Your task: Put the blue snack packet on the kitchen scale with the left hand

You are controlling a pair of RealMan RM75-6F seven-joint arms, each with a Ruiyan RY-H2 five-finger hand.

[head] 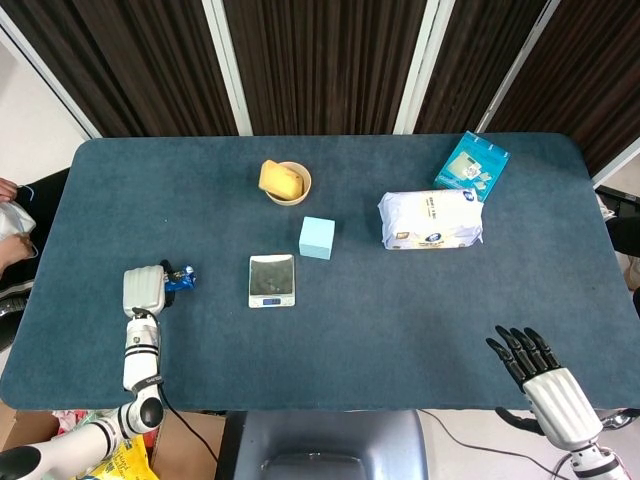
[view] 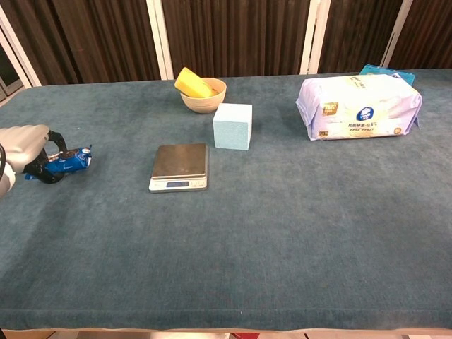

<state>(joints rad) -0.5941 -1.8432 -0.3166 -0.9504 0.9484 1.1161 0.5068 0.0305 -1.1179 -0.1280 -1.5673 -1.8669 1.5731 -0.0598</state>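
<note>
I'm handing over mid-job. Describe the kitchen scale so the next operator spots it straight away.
Start at the tan bowl holding a yellow sponge, toward the table's far side. Nearer the robot sits a light blue cube; the kitchen scale lies just beside and in front of it. It is the only flat thing there: a square metallic plate with a small display strip on its near edge.

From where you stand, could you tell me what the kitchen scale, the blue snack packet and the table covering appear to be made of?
Kitchen scale: its top looks like brushed metal with a dull grey sheen, on a white, probably plastic, base. Blue snack packet: glossy plastic film, judging by its crinkles and bright highlights. Table covering: matte dark teal fabric, felt-like or short-pile, with no reflections.
</note>
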